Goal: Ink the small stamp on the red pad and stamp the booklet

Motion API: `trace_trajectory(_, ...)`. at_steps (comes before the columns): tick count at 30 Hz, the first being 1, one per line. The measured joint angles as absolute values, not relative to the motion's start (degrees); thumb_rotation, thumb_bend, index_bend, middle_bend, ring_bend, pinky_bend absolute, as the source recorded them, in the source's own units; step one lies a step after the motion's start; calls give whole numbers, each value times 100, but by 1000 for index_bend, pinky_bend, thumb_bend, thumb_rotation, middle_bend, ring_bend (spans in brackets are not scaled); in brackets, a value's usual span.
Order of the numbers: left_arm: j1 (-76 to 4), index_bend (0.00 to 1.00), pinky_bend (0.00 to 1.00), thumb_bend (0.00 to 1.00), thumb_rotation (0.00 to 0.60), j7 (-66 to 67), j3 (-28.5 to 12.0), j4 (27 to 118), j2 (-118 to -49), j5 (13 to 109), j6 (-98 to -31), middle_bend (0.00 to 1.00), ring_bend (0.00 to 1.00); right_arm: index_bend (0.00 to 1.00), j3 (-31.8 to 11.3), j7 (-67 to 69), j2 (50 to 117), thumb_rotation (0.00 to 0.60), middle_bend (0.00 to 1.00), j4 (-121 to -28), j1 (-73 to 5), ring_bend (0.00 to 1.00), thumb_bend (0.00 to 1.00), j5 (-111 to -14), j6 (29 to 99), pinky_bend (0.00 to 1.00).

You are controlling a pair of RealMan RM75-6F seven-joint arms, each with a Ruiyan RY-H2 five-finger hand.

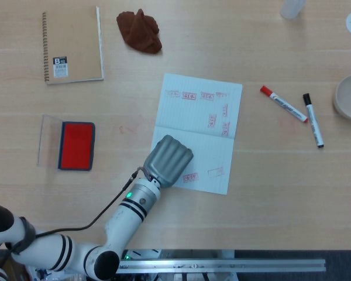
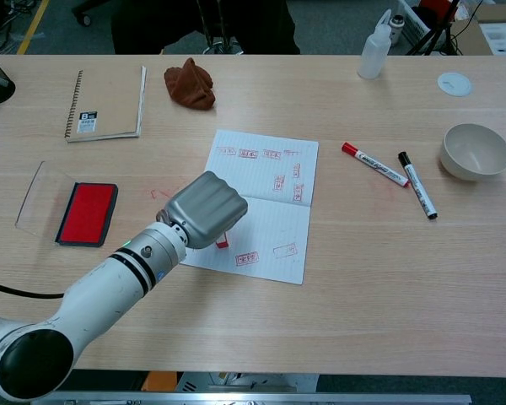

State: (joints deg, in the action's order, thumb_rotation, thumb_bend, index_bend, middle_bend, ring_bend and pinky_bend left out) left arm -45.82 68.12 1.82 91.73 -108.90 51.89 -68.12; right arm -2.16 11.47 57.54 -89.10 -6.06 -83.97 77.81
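1 booklet [image 1: 206,117], 2 markers [image 1: 284,104], 1 stamp [image 2: 223,242]

White left arm [image 2: 84,304] with black bands, green light, black cable, ribbed grey left hand [image 1: 170,161].

Bare table [image 1: 128,126] between ink pad [image 1: 76,145] and booklet [image 1: 213,111], markers [image 1: 284,103] and bowl [image 1: 349,97] crowding the right

Small red stamp [image 2: 223,243] stands on the open, red-marked booklet [image 2: 270,181]; red pad [image 2: 87,213] lies open, well left.
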Motion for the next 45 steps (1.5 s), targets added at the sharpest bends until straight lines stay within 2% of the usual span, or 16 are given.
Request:
trace_trajectory(35, -4523, 589, 1000, 294, 600, 6973, 168, 8859, -11148, 5052, -6675, 1000, 1000, 339, -221, 1287, 5786, 600, 397, -8768, -524, 285, 154, -8393, 7844, 357)
trace_trajectory(45, -4526, 588, 1000, 294, 600, 6988, 79, 9145, -10921, 5168, -6822, 1000, 1000, 339, -237, 1321, 5786, 600, 397, -8757, -524, 285, 154, -8404, 7858, 357)
